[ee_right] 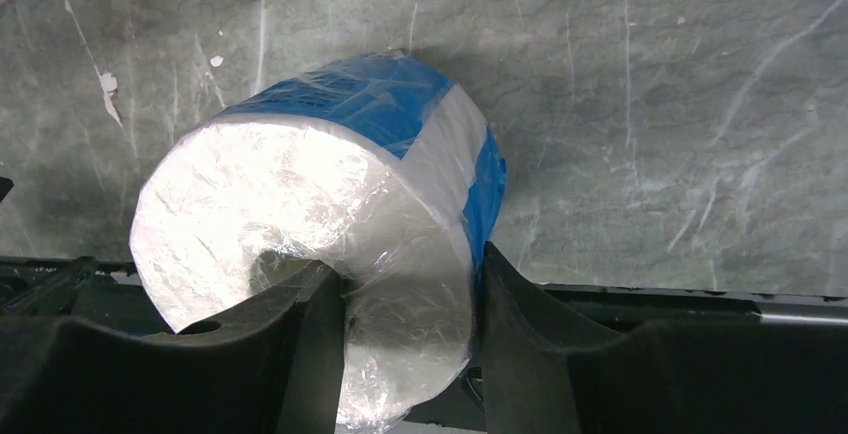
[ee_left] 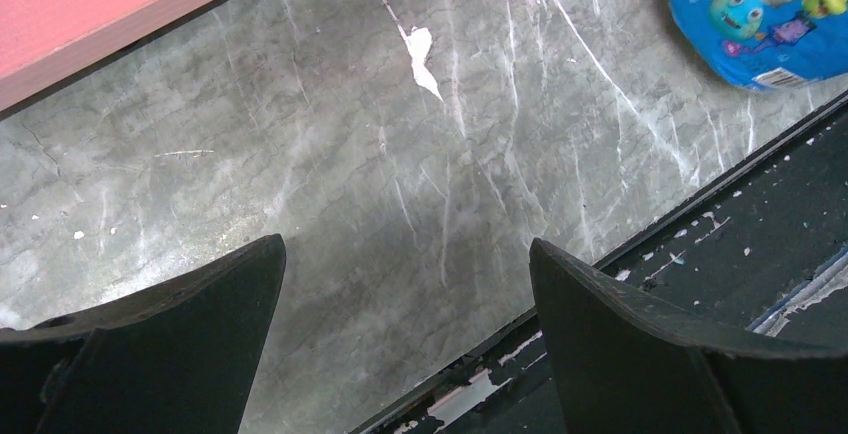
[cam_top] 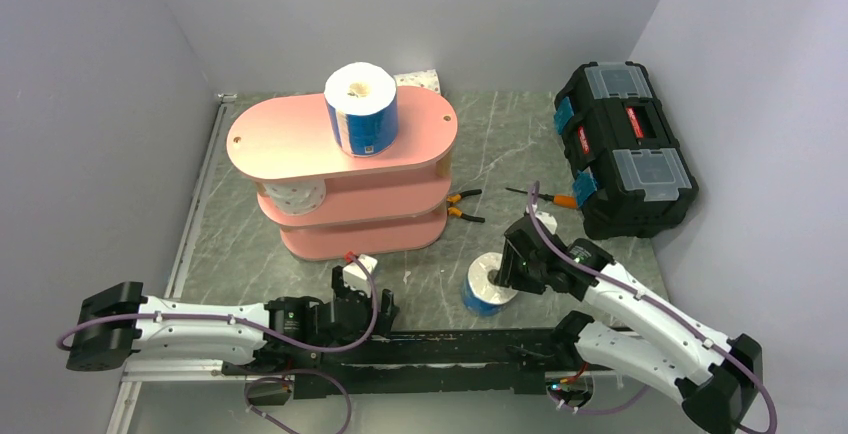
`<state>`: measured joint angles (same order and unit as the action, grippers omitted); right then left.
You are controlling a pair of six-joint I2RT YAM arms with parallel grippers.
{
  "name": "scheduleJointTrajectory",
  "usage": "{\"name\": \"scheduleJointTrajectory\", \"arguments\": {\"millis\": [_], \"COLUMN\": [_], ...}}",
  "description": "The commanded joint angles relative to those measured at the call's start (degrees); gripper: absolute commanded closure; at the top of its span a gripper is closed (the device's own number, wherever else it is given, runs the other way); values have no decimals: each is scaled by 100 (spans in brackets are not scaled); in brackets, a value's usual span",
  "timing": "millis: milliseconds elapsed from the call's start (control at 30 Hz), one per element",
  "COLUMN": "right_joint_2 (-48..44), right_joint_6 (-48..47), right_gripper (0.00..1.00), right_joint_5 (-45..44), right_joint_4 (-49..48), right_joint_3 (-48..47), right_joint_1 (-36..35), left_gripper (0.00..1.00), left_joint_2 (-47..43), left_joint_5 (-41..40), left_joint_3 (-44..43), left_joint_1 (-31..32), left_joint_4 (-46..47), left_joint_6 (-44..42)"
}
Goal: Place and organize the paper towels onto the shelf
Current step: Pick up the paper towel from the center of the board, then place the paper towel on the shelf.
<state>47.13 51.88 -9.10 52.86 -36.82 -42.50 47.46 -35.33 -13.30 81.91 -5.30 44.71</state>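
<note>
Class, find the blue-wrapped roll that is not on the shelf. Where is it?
Top view: the blue-wrapped roll sits on the table, right of centre near the front edge, its wall pinched in the right gripper.

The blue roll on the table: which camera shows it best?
Right wrist view: the blue roll fills the frame, the right gripper straddling its wall. The top view shows it small, partly behind that gripper. The left wrist view catches only an edge.
</note>
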Motion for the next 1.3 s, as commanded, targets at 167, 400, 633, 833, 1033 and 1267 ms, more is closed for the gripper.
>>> {"name": "scheduleJointTrajectory", "arguments": {"millis": [167,400,633,833,1033,1267], "right_joint_2": [87,1068,2431,3348,4004,4319], "right_joint_6": [-581,-1570,-2340,-2677,-2825,-2825], "right_gripper": [69,69,68,68,68,68], "right_joint_5": [-1000,-1689,-1594,-1304,-1000,-714], "right_joint_4": [876,1073,818,656,549,692], "right_joint_3": [-2426,-5329,-7559,-8868,-9753,-10101], "right_joint_1": [8,5,5,14,29,42], "left_gripper": [1,1,1,1,1,1], "left_joint_2": [-49,115,216,372,461,446], "left_joint_5": [15,59,82,36,-13,-79], "left_joint_3": [8,-127,-235,-335,-391,-360], "left_joint_1": [31,31,57,62,68,70], "left_joint_4": [106,64,-105,-147,-240,-222], "left_joint_6": [75,3,30,-22,-76,-94]}}
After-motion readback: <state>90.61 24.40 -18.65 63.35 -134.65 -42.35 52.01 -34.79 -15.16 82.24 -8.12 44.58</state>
